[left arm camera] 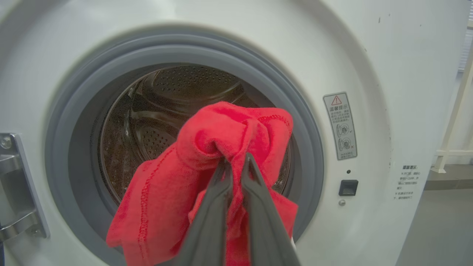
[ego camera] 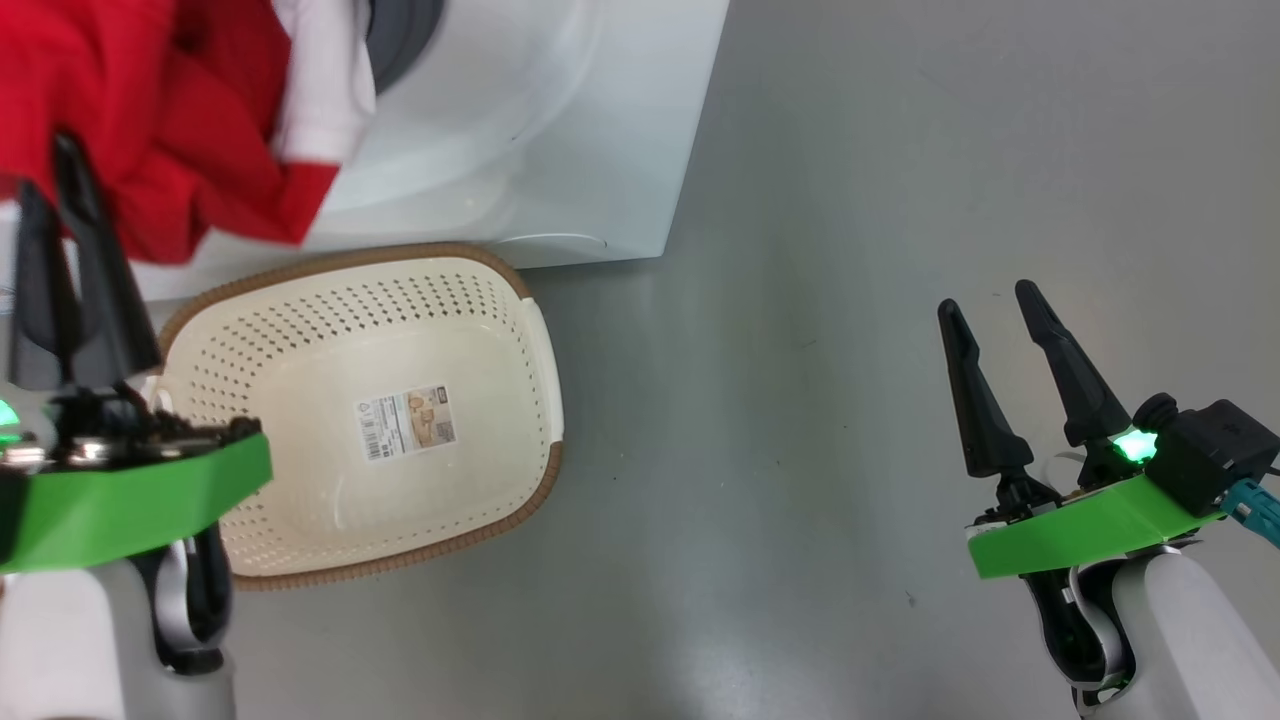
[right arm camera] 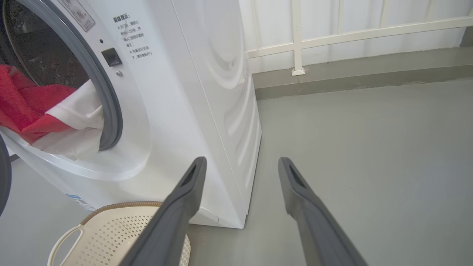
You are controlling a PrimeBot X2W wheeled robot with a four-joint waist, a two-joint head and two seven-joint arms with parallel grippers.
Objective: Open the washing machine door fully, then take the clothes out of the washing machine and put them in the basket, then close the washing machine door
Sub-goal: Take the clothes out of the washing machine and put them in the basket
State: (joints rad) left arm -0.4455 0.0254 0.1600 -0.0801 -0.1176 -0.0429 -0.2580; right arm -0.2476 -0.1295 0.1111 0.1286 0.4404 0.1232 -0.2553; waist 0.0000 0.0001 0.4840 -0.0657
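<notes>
The washing machine stands with its round opening uncovered, showing the steel drum. The washing machine door is open, with just its edge in view; its hinge bracket shows at the left. My left gripper is shut on a bunch of the red clothes just in front of the opening. The fabric trails down over the grey gasket, red with a white panel. In the head view the clothes hang above the far-left side of the basket, which stands on the floor with nothing in it. My right gripper is open.
The basket sits close against the machine's front. Grey floor stretches to the right of the machine, where my right gripper hovers. A white railing and a low kerb run along the far wall.
</notes>
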